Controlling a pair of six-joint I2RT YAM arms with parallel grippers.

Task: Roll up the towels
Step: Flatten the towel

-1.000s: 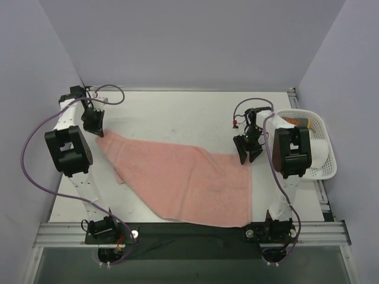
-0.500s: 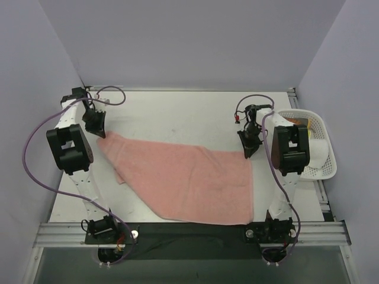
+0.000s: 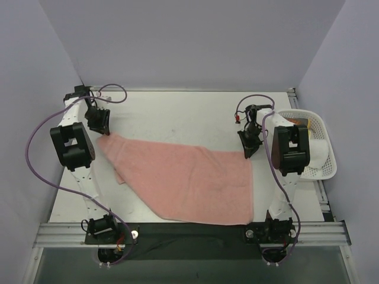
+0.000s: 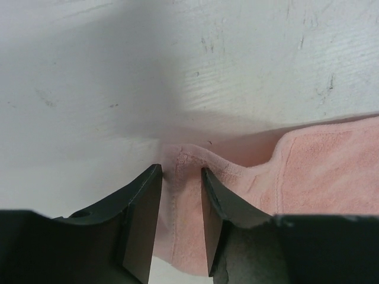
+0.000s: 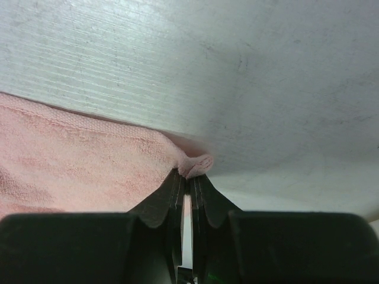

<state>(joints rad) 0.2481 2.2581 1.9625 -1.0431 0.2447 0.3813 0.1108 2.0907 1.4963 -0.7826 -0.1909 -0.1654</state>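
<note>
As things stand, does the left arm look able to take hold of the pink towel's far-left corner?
Probably yes. The left gripper is open right at that corner of the pink towel, with a raised fold of cloth between its jaws and nothing in view blocking it.

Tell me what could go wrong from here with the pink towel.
The right pincer pinches only the very tip of a towel corner; a pull could slip it free. The left pincer stands open astride the opposite corner, so that end is unheld and may drag or bunch. The towel lies skewed on the table, so a roll could come out crooked.
</note>
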